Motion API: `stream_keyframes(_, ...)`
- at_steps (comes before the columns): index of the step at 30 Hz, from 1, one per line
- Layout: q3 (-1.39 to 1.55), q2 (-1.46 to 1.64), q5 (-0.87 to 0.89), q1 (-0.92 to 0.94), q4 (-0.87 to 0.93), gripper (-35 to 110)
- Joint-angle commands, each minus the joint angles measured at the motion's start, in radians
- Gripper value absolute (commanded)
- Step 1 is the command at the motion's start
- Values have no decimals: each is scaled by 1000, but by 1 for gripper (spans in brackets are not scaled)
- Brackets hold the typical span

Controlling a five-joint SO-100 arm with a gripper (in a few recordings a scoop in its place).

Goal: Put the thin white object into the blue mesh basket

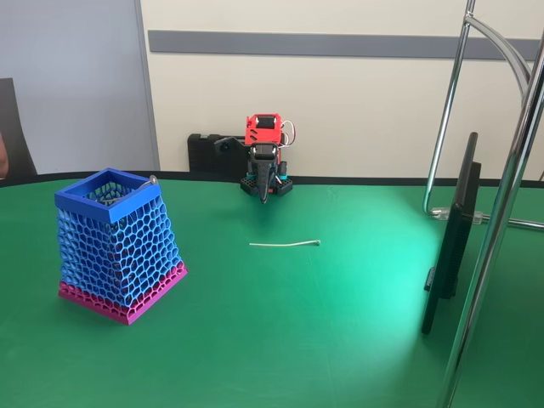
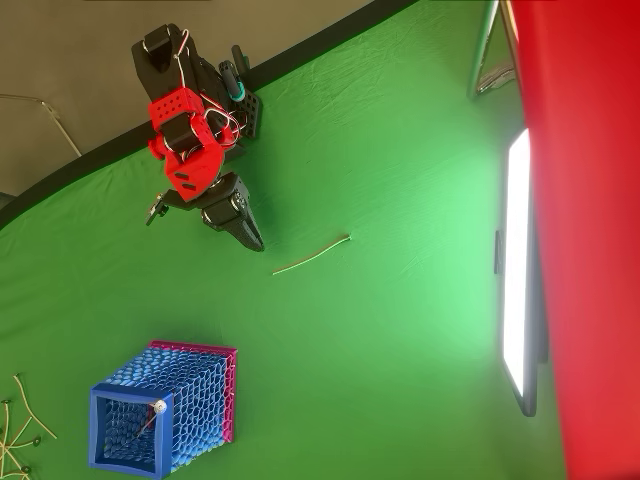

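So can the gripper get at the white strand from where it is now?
Probably yes. The strand lies flat on open green cloth, apart from the basket, and nothing stands between it and the gripper, folded close by.

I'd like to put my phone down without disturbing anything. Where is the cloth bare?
Widest bare patch: between the blue mesh basket and the standing screen, on the near side of the thin white object. Tighter: between that strand and the gripper. In the overhead view, loose strands crowd the corner beside the basket.

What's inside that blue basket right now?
In the overhead view, the blue mesh basket holds a thin stick with a small ball end leaning at its rim. The mesh hides the bottom.
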Motion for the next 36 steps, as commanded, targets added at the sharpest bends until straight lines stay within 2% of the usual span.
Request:
stream_keyframes(1, 8, 8, -38, -38, -2, 1)
stream_keyframes(20, 6, -5, -51, -51, -11, 1)
stream_keyframes(36, -120, -397, -40, -77, -155, 1)
